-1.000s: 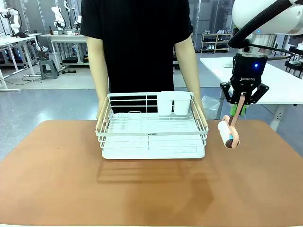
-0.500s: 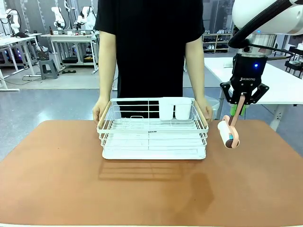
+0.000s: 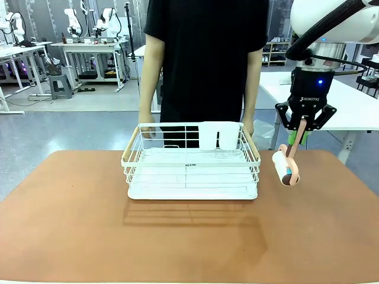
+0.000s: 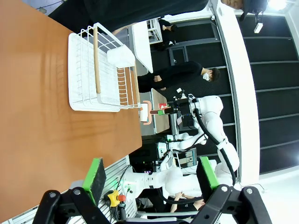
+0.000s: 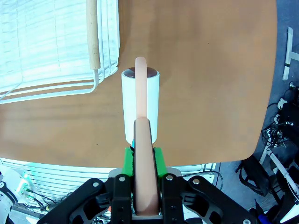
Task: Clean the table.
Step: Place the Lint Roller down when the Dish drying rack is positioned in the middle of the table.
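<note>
1. The person at the top centre of the front view has stepped toward the right of the frame over the last second. Their hands, which held the rack's (image 3: 190, 163) 2 ends, have come off it; 1 hand (image 3: 145, 130) now rests just behind the rack's far left corner.
2. The rack sits on the counter (image 3: 71, 225) at mid-frame, in the same place as half a second ago, so it has been set down, not taken away.
3. The right hand (image 3: 301, 131) has not moved: it hangs at the right of the frame, clamped on the pink handle of a lint roller (image 3: 285, 167), with the white roll hanging just above the counter, beside the rack's right end.
4. The left hand (image 4: 152, 179) stands apart and empty, at the bottom of the left wrist view.
5. My judgement: no rolling has begun yet. With the rack released and the person's hands clear of it, the bare counter around it is free for the roller's 1st stroke.
</note>
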{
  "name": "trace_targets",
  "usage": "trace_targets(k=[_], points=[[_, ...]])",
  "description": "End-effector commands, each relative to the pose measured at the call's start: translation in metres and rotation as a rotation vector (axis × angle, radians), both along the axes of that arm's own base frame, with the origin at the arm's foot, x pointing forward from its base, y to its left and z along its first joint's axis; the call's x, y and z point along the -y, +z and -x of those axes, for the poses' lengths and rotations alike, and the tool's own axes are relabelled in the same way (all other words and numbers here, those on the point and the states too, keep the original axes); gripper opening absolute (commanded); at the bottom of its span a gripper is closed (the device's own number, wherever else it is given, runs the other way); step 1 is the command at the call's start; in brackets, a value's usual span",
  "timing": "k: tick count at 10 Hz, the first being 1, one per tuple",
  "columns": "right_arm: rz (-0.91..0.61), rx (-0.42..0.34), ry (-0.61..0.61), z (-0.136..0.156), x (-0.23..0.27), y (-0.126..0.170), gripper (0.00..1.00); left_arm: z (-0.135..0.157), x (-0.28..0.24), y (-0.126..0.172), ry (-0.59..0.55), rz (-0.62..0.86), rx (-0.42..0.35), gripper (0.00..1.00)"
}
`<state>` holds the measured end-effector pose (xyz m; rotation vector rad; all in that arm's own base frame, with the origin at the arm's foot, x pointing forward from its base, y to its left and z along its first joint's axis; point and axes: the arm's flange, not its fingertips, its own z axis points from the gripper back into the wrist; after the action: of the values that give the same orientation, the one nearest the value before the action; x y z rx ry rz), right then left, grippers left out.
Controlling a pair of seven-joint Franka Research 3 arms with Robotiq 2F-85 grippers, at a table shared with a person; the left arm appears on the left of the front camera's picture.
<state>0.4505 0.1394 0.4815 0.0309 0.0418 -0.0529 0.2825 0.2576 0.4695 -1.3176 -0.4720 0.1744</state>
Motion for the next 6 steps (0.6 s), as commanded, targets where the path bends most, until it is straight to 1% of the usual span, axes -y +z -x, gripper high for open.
trace_targets(k=[1, 6], points=[[0.003, 0.011, -0.004, 0.0022, -0.0008, 0.0027, 0.21, 0.0027, -0.0029, 0.0007, -0.01, 0.004, 0.026, 1.0], [0.003, 0.011, -0.004, 0.0022, -0.0008, 0.0027, 0.21, 0.0027, -0.0029, 0.0007, -0.01, 0.004, 0.026, 1.0]])
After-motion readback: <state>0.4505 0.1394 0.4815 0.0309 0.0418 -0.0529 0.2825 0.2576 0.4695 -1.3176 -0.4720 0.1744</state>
